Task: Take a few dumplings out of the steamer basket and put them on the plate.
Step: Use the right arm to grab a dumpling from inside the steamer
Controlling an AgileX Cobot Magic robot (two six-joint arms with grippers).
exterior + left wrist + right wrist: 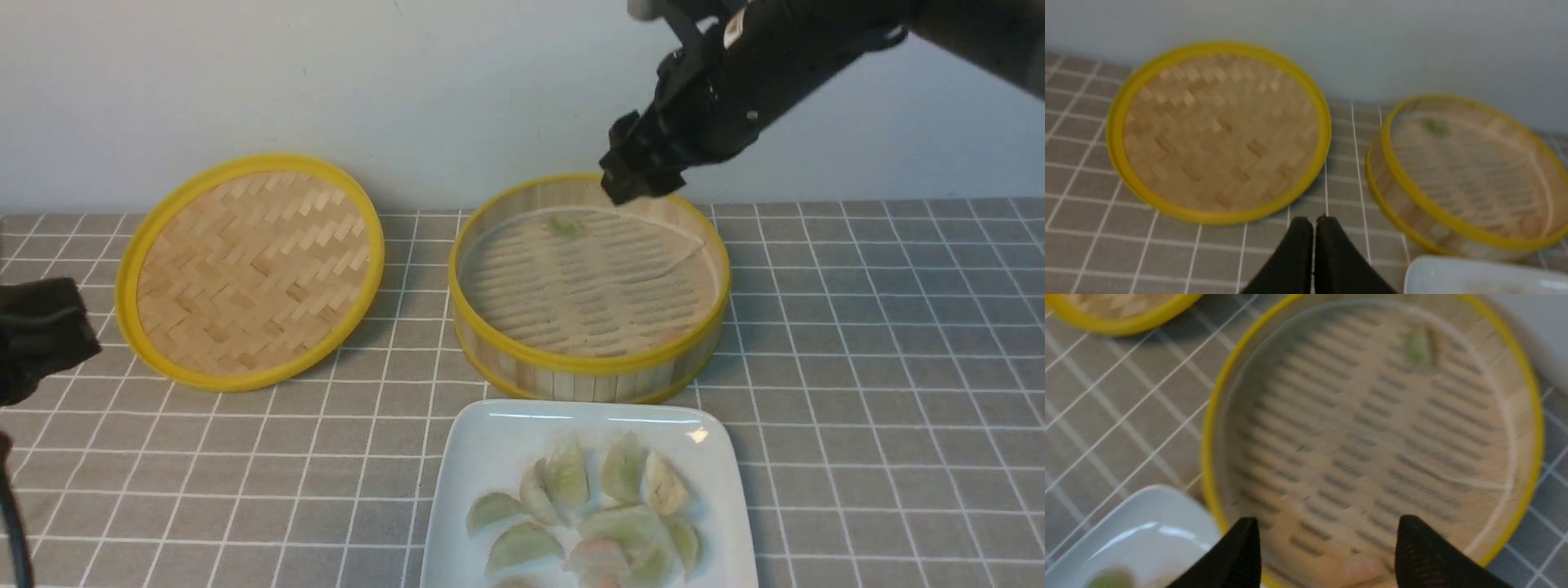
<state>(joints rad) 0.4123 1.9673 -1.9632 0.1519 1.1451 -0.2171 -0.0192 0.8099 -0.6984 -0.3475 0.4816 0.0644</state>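
Steamer basket (588, 363): green dumpling (565, 224) at 12 o'clock.
Plate (490, 433): basket's 6 o'clock, dumplings (624, 469) heaped.
Lid (249, 269): basket's 9 o'clock.
Right fingers (1233, 555): apart, empty, above basket.
Left fingers (1298, 253): together, empty.
Worktop (882, 367): grey checked cloth; pale wall (408, 82).

A grey tablecloth (882, 343) with a white grid covers the table, and on it sit a round bamboo steamer basket (588, 363), a woven yellow-rimmed lid (249, 269) at the basket's nine o'clock, and a white square plate (490, 441) close by at six o'clock.
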